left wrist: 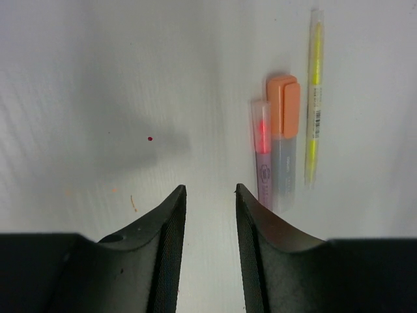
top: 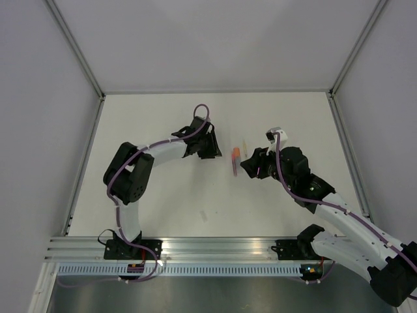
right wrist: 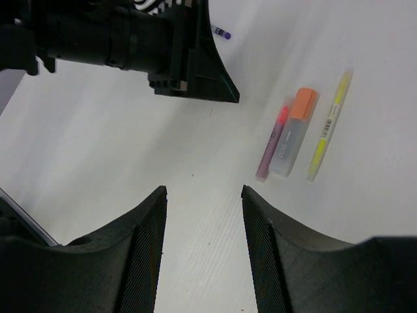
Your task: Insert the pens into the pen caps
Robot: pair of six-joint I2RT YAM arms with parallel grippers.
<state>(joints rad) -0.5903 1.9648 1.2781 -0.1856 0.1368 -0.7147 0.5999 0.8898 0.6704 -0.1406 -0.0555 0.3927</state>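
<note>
Three pens lie side by side on the white table between my grippers. The red-pink pen (left wrist: pixel 262 153) has a clear cap end and touches a broad clear-grey marker with a stubby orange cap (left wrist: pixel 283 107). The pale yellow pen (left wrist: pixel 314 98) lies a little apart to the right. They also show in the right wrist view: red-pink pen (right wrist: pixel 273 140), orange cap (right wrist: pixel 303 103), yellow pen (right wrist: pixel 329 127). My left gripper (left wrist: pixel 210 189) is open and empty, just left of the pens. My right gripper (right wrist: pixel 203 189) is open and empty, short of them. The dark purple pen is not clearly seen.
From above, the pens (top: pixel 235 160) lie mid-table with the left gripper (top: pixel 210 151) and right gripper (top: pixel 247 164) close on either side. The left arm's wrist (right wrist: pixel 163 45) fills the upper left of the right wrist view, with a small purple piece (right wrist: pixel 223 34) beside it.
</note>
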